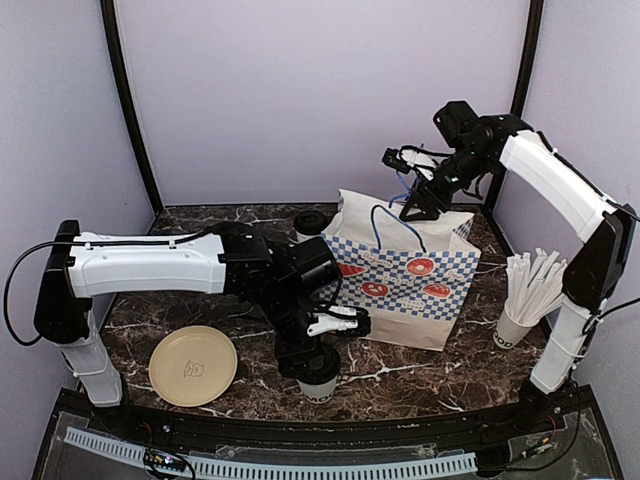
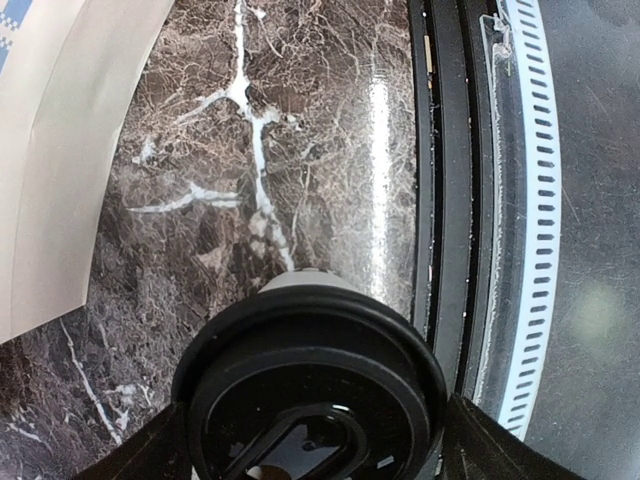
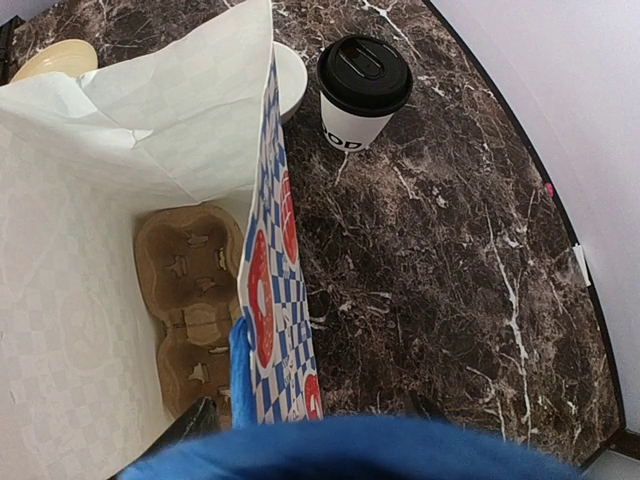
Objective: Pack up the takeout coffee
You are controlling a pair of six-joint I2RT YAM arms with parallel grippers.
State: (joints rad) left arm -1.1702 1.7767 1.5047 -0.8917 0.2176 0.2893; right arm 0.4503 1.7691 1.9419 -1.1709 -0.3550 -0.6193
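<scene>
Left gripper (image 2: 310, 448): set wide astride the black lid of the near cup (image 2: 310, 385), one finger at each side; whether the cup is actually pressed cannot be told
Right gripper (image 1: 420, 203): part open, with the blue handle (image 3: 350, 450) looped through its fingers, by which the mouth of the bag (image 1: 410, 275) is held up and open
Task things: the near cup is stood on the worktop (image 2: 250, 150) just beside the near edge rail (image 2: 445, 200), off the bag's near left corner; a second lidded cup (image 3: 362, 95) is stood behind the bag, just beside a white bowl (image 3: 290, 75)
Risk: the lid could be popped or the cup tipped against the rail if the grip is taken high or off centre; the bag wall could be caught if the cup is carried too low
Room: bare worktop is seen between cup and bag; a cardboard carrier (image 3: 190, 300) lies on the bag floor with its wells unfilled; little room is offered on the near side
</scene>
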